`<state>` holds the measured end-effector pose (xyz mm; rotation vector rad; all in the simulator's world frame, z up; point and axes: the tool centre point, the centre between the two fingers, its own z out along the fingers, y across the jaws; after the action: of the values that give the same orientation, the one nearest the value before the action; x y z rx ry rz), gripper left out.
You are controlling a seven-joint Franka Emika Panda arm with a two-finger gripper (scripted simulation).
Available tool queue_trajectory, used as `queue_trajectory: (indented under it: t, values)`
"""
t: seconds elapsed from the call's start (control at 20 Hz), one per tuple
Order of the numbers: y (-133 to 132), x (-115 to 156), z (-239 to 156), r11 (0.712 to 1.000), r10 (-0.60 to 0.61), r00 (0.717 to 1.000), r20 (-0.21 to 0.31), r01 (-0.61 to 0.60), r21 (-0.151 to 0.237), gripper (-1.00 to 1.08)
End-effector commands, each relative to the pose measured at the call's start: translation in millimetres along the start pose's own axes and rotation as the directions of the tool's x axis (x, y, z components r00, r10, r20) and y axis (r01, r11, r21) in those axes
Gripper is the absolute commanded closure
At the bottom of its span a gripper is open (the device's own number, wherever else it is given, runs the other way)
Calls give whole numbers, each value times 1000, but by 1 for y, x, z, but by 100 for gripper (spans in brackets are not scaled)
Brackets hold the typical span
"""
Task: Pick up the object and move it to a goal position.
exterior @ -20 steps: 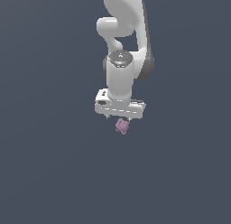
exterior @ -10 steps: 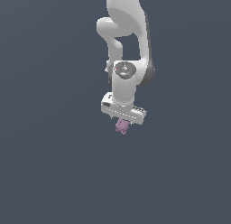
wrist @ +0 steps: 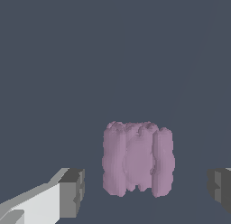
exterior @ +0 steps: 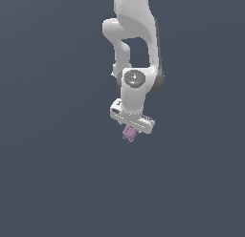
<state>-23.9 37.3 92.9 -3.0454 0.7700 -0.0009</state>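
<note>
The object (exterior: 128,134) is a small pale pinkish-purple ridged block. In the exterior view it sits right under my white gripper (exterior: 131,130), at the middle of the picture. In the wrist view the object (wrist: 137,159) stands between my two grey fingertips, with a gap on each side. One fingertip (wrist: 73,192) and the other fingertip (wrist: 220,189) both stand clear of it. The gripper (wrist: 146,190) is open and straddles the block without touching it.
A plain dark grey-blue surface (exterior: 57,183) fills both views. The white arm (exterior: 136,40) rises above the gripper toward the top of the exterior view. No other objects or goal marker show.
The hand has come down a little and shifted slightly to the exterior view's right, closing onto the block's position. The block has stayed in about the same place.
</note>
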Motion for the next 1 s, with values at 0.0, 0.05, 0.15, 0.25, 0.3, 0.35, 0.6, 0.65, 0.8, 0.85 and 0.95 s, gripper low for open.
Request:
queue_trajectory:
  t: [0.0, 0.05, 0.15, 0.25, 0.3, 0.35, 0.6, 0.65, 0.8, 0.85, 0.95]
  values:
    - [0, -1, 2, 1000, 11, 1000, 0, -11, 0, -92]
    - [0, -1, 2, 1000, 11, 1000, 0, -11, -1, -92]
    - [0, -1, 2, 1000, 7, 1000, 1, -7, 0, -92]
    - [0, -1, 4, 1000, 7, 1000, 1, -7, 0, -92]
    - [0, -1, 7, 1000, 7, 1000, 1, -7, 0, -92]
    - [0, -1, 10, 1000, 7, 1000, 1, -7, 0, -92]
    - [1, -2, 33, 1000, 10, 1000, 0, -10, -1, -92]
    - [1, -2, 38, 1000, 10, 1000, 0, -10, -1, -92]
    - [1, -2, 48, 1000, 11, 1000, 0, -11, -1, -92]
    - [0, -2, 50, 1000, 11, 1000, 0, -11, -1, -92]
    - [0, -1, 52, 1000, 11, 1000, 0, -11, -1, -92]
